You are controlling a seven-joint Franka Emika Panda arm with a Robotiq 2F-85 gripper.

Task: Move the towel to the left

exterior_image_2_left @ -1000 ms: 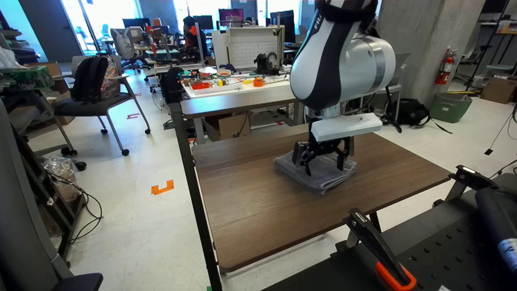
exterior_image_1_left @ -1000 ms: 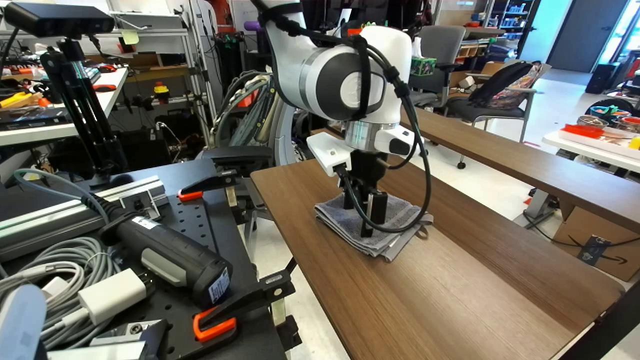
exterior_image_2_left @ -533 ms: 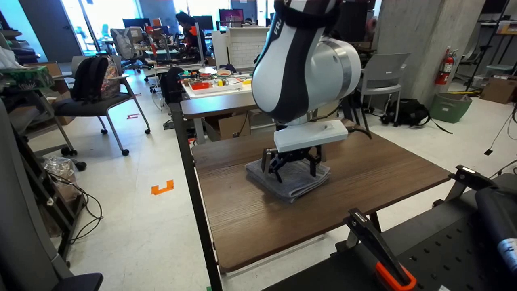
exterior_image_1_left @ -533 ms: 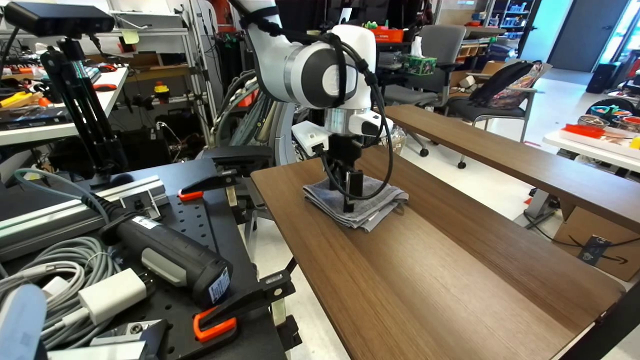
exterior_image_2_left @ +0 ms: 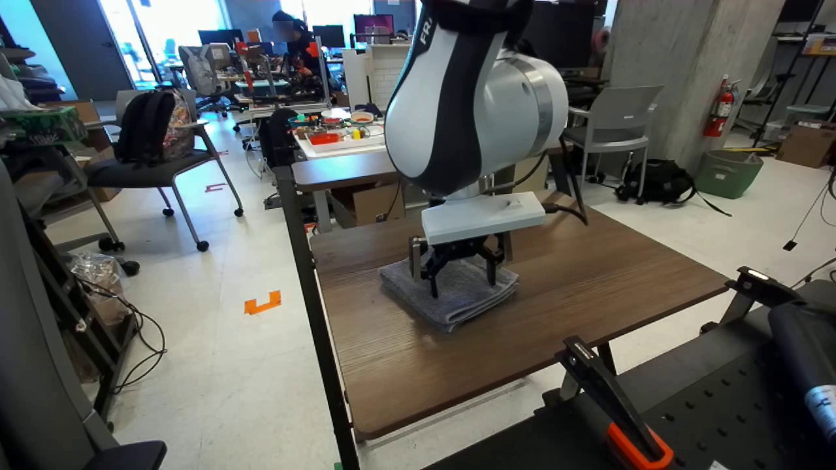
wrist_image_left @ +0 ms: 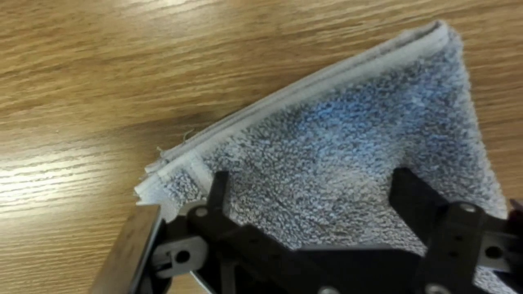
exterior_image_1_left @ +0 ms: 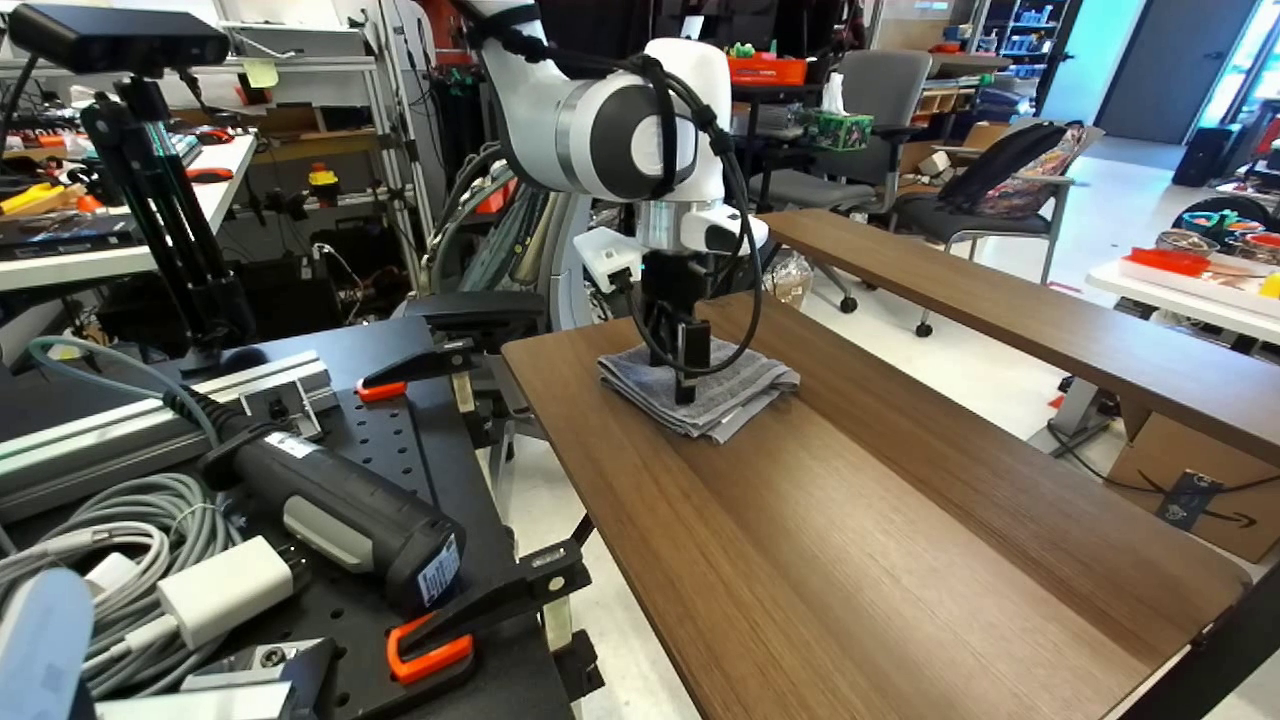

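The towel is a grey folded cloth lying flat on the brown table, in both exterior views (exterior_image_1_left: 748,392) (exterior_image_2_left: 450,310) and in the wrist view (wrist_image_left: 335,139). Its layered, slightly rumpled edges show. My gripper is over the towel in both exterior views (exterior_image_1_left: 671,380) (exterior_image_2_left: 463,288), pointing down. The fingers are spread wide and the fingertips are at the towel's top surface, apparently touching it. In the wrist view the gripper (wrist_image_left: 309,175) shows towel between the fingertips, with no fold pinched. The towel's near part is hidden behind the gripper there.
The brown table (exterior_image_1_left: 900,560) bears the towel; its end edge is near the towel in an exterior view. A black pegboard bench (exterior_image_1_left: 400,450) with clamps (exterior_image_1_left: 430,650), cables and a black tool (exterior_image_1_left: 340,510) stands alongside. A black post (exterior_image_2_left: 313,294) stands at a table end.
The towel and my gripper have slid together across the table, leftward in both exterior views. The fingers stay spread on the towel throughout. The arm has moved left with them.
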